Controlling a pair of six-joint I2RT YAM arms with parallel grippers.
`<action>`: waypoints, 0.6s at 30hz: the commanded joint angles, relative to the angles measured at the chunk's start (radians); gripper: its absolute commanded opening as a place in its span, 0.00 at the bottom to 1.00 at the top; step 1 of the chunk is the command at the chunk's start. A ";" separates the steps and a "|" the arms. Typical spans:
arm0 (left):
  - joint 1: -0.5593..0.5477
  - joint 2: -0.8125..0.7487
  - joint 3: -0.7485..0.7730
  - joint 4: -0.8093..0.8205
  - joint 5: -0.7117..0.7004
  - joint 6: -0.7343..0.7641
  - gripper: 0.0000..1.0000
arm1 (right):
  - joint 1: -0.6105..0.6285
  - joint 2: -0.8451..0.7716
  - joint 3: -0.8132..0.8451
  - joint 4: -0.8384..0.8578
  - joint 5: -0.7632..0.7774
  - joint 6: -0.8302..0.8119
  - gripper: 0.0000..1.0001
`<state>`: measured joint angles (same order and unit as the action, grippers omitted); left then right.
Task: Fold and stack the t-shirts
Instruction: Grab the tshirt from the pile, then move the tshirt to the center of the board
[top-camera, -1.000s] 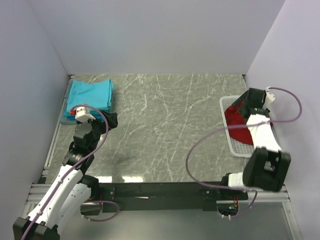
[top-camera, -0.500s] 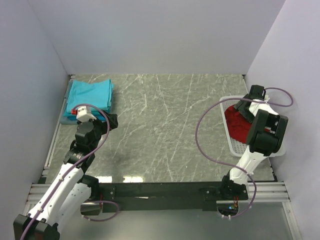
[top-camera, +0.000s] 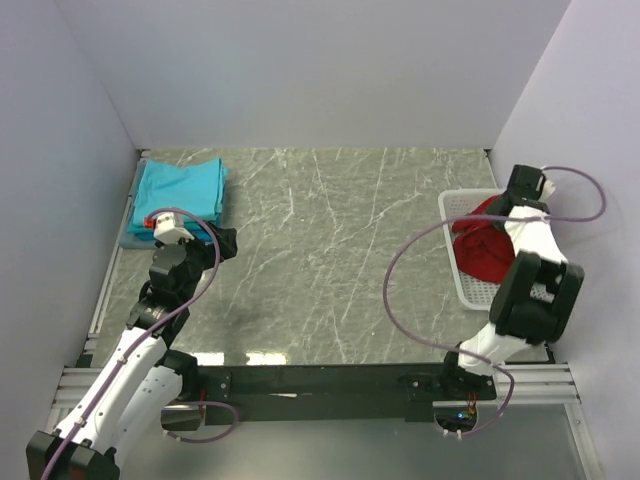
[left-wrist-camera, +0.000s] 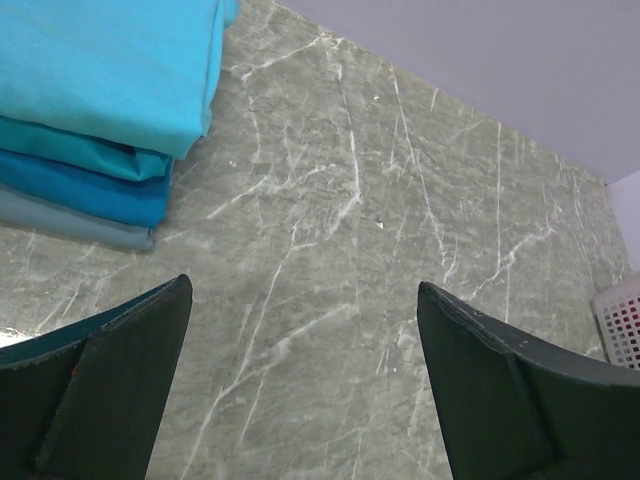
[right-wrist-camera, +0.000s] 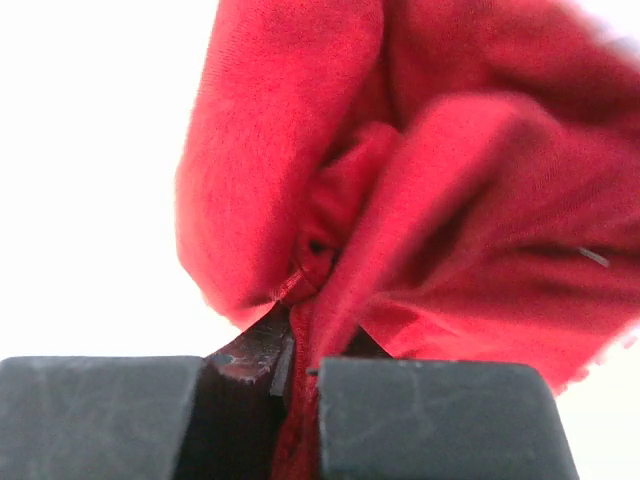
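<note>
A crumpled dark red t-shirt (top-camera: 483, 252) lies in the white basket (top-camera: 462, 290) at the right side of the table. My right gripper (top-camera: 498, 212) reaches down onto its far part. In the right wrist view this gripper (right-wrist-camera: 303, 362) is shut, with a fold of the red t-shirt (right-wrist-camera: 440, 180) pinched between its fingers. Several teal t-shirts (top-camera: 180, 193) sit folded in a stack at the far left, also seen as the teal stack (left-wrist-camera: 95, 95) in the left wrist view. My left gripper (top-camera: 222, 243) hovers just right of the stack. That gripper (left-wrist-camera: 303, 286) is open and holds nothing.
White walls close in the marble table (top-camera: 330, 250) on the left, back and right. A corner of the basket (left-wrist-camera: 622, 322) shows at the right edge of the left wrist view. A black rail (top-camera: 320, 380) runs along the near edge.
My right arm has shifted over the basket and its gripper has gone from open to shut on the red t-shirt, bunching the cloth. The left arm has stayed still.
</note>
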<state>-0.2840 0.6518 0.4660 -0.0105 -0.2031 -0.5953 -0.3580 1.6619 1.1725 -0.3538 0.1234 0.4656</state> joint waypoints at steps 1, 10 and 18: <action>-0.001 -0.017 0.036 0.035 0.025 0.005 1.00 | 0.005 -0.236 0.073 -0.028 0.006 -0.022 0.00; -0.001 -0.050 0.020 0.056 0.068 -0.003 1.00 | 0.235 -0.542 0.269 -0.111 -0.047 -0.100 0.00; -0.001 -0.095 0.003 0.050 0.041 -0.024 0.99 | 0.675 -0.508 0.481 -0.131 -0.212 -0.174 0.02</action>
<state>-0.2840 0.5720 0.4656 -0.0006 -0.1555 -0.6010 0.2314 1.1366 1.6127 -0.5007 -0.0078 0.3424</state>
